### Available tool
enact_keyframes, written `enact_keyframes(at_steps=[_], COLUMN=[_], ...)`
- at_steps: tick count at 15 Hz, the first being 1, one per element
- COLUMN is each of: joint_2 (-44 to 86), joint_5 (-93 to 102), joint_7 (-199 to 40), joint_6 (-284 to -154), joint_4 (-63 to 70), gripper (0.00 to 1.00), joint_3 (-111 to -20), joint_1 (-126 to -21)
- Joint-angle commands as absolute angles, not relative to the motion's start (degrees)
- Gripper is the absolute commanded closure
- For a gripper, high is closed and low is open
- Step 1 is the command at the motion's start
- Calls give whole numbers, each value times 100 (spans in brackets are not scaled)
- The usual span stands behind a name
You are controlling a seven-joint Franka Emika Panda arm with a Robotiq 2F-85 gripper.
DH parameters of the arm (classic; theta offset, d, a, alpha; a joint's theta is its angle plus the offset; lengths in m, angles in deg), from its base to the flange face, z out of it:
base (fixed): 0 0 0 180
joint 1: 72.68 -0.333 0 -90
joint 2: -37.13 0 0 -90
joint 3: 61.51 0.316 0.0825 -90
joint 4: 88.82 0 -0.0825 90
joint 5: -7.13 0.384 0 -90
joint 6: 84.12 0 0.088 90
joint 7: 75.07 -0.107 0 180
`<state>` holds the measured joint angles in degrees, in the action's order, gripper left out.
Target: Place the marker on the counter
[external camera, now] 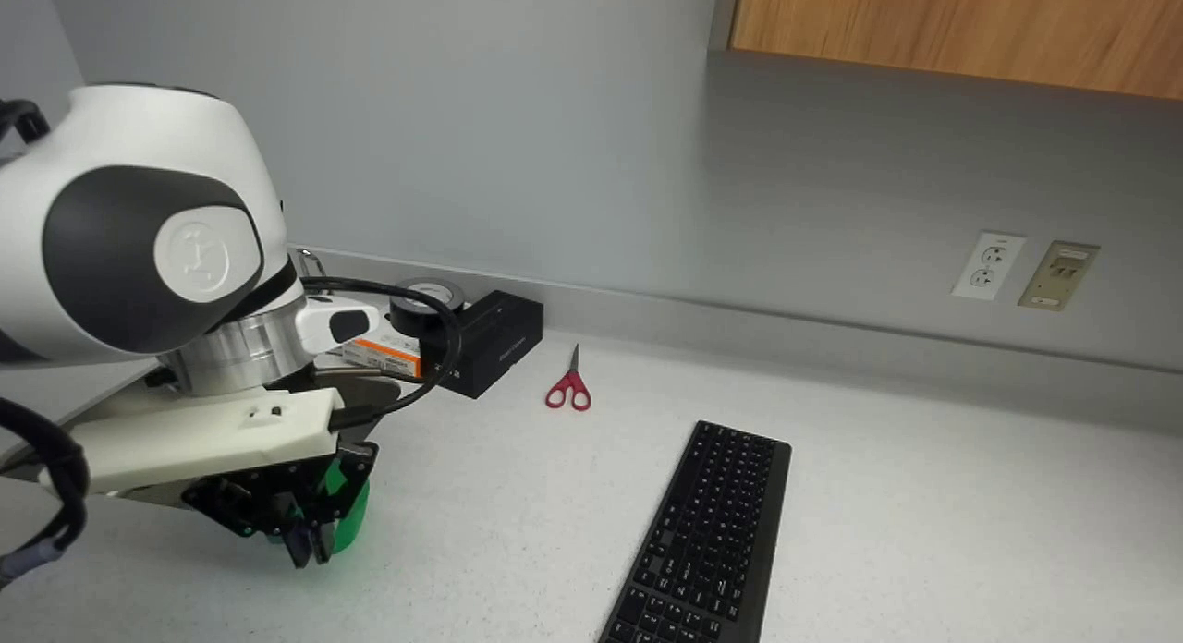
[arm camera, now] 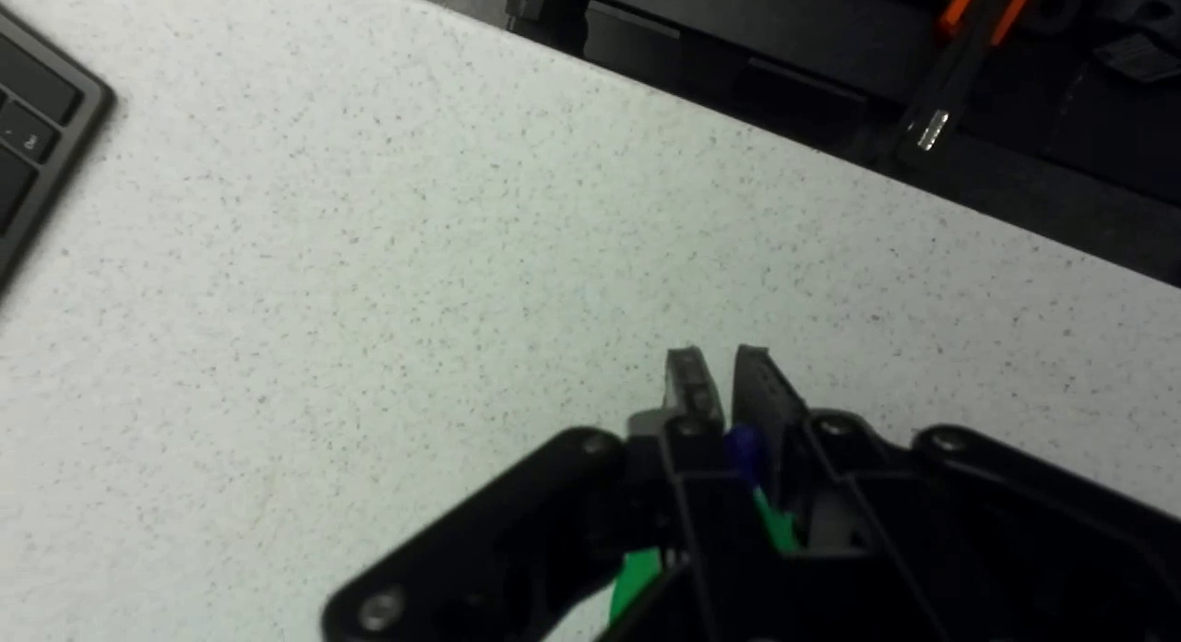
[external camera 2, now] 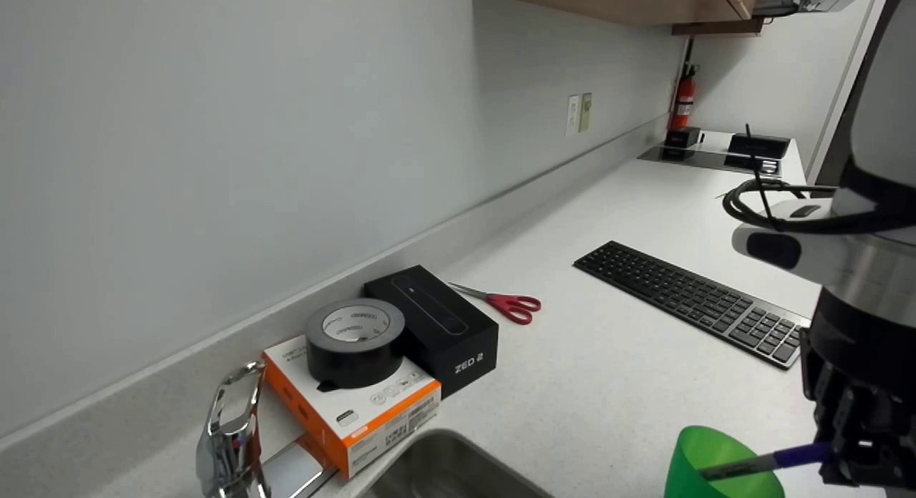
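Observation:
The marker [external camera 2: 776,461] has a blue-purple end and a grey body. In an exterior view it lies tilted, nearly level, with its grey end inside the mouth of the green cup [external camera 2: 683,476]. My gripper [arm camera: 721,370] is nearly closed, with the marker's blue end [arm camera: 744,448] between its fingers. In an exterior view the gripper [external camera: 310,549] is low over the counter [external camera: 481,495], in front of the green cup [external camera: 351,521]. The marker is hidden there. The pale speckled counter [arm camera: 369,255] fills most of the wrist view.
A black keyboard [external camera: 707,523] and red-handled scissors [external camera: 569,384] lie on the counter. A black box [external camera 2: 436,319], a tape roll [external camera 2: 356,348] and an orange-white box [external camera 2: 386,412] stand near the steel sink [external camera 2: 447,469] and faucet [external camera 2: 236,441]. The counter's edge [arm camera: 784,136] shows in the wrist view.

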<state>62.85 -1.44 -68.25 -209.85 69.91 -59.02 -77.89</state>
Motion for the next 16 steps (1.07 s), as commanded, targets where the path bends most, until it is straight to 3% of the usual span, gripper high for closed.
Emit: enact_keyframes(at_steps=[1,12,16], joint_2=[6749,7937,7286], joint_5=[-69,308,373], joint_7=[-6686,-6062,-6180], joint_6=[-20920,-20824,-21494], joint_4=[7092,7083,6773], gripper=[97,97,97], joint_3=[-6027,-6932,-7243], joint_1=[-7736,-7496,-7241])
